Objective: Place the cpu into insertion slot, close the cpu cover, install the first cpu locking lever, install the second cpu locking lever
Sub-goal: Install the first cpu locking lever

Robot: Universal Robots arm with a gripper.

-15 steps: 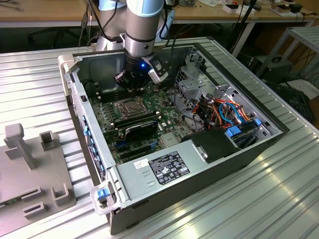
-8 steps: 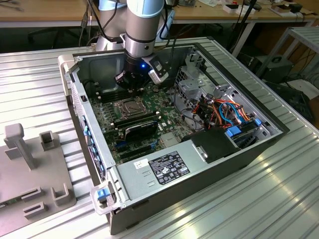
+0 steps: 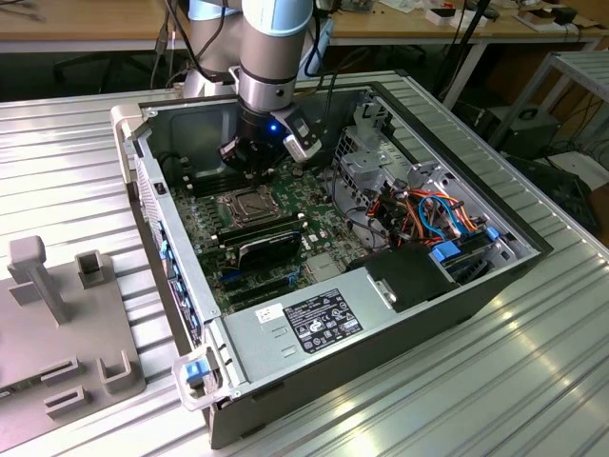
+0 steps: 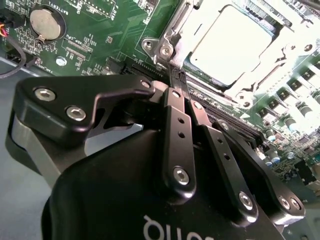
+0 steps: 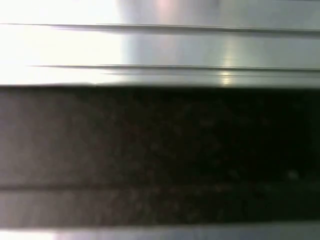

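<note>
In the second wrist view the cpu (image 4: 227, 42) lies flat in the insertion slot (image 4: 161, 49), its pale metal top showing through the window of the cpu cover (image 4: 286, 52). The cover lies down over it. My black gripper (image 4: 177, 79) is shut, its fingertips pressed together with nothing visible between them. They rest at the socket's near corner, beside a thin metal lever (image 4: 210, 97) along the socket's edge. In the exterior view the gripper (image 3: 249, 162) hangs just behind the insertion slot (image 3: 243, 203), inside the open computer case (image 3: 171, 286).
Long black memory slots and a black card (image 3: 268, 243) lie in front of the socket. A power supply (image 3: 319, 319) fills the case front, with cables (image 3: 433, 214) on the exterior view's right. A grey fixture (image 3: 57, 324) stands outside on the left. A coin battery (image 4: 46, 22) sits on the board.
</note>
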